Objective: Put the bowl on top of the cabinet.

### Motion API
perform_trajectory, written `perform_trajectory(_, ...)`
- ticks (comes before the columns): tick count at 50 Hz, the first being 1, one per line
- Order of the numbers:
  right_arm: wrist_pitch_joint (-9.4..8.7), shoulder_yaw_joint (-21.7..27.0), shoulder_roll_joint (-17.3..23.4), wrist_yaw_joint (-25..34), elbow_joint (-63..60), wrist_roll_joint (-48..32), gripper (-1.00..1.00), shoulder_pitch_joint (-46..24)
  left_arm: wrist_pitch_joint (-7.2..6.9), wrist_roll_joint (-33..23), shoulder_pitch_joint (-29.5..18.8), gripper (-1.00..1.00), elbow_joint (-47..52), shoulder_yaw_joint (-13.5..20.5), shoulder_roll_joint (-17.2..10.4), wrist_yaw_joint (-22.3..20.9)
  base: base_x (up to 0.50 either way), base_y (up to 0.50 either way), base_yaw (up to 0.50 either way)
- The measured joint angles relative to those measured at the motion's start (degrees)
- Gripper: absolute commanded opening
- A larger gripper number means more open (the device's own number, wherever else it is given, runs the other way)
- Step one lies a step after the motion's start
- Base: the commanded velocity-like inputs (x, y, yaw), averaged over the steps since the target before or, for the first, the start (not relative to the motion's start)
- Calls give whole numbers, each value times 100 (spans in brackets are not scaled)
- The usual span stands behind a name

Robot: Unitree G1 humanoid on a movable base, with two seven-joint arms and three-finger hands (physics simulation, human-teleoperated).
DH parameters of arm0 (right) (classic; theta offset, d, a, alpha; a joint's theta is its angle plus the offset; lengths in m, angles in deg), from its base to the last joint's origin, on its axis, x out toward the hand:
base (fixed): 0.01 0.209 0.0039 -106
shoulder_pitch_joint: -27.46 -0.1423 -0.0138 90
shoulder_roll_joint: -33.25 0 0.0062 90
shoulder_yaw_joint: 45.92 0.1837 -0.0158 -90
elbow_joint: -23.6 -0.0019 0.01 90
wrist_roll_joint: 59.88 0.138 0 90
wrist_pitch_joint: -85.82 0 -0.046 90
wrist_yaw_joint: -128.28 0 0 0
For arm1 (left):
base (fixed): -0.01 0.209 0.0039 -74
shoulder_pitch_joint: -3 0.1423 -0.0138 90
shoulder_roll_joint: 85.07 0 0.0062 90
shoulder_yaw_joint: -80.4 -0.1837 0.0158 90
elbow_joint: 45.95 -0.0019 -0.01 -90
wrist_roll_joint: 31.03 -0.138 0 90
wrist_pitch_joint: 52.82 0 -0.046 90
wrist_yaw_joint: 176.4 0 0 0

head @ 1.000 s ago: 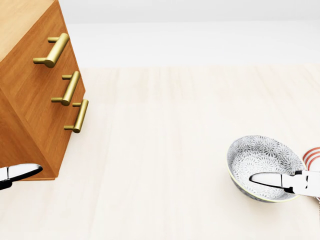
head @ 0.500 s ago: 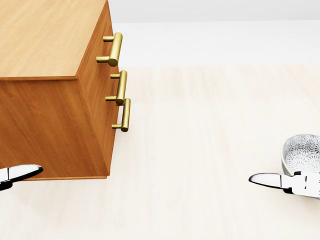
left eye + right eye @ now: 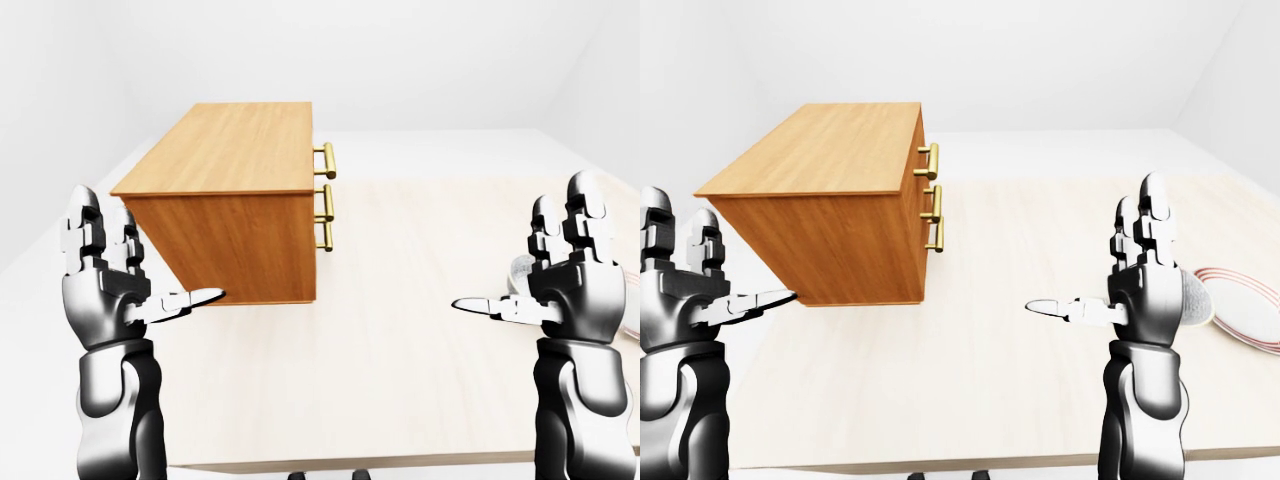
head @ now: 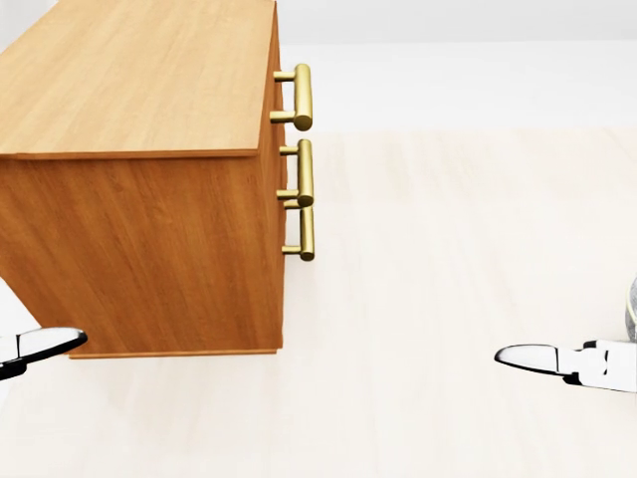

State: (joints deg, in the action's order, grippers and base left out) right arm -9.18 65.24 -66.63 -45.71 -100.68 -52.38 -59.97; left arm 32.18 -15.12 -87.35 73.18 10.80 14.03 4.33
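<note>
Bowl (image 3: 1193, 303) first: only a patterned sliver of it shows in the right-eye view, sitting on the pale table (image 3: 970, 340) just behind the right hand (image 3: 1140, 285), with a red-ringed plate (image 3: 1245, 310) beside it toward the right edge. In the head view it is almost out of frame at the right border. Nothing holds it. The right hand stands upright with fingers spread and thumb pointing left, empty; the left hand (image 3: 105, 285) is likewise spread wide and empty, its thumb reaching toward the lower corner of the cabinet (image 3: 235, 200). The cabinet rests on the table at the left of the views, its flat wooden top bare, three brass handles (image 4: 299, 164) on the side facing right.

The step in hand looks like moving toward the cabinet, away from the bowl. To grasp the bowl well, I would bring the bowl fully into sight, lower the right hand to its rim, close the fingers firmly over the edge, then lift high enough to clear the cabinet's top edge before moving across.
</note>
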Motion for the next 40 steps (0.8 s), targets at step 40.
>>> perform_trajectory(40,0,383,4161,1561,5576,-2323,100,-2667,0,-7,-38,100,20,-3,-20,24,0,2,0)
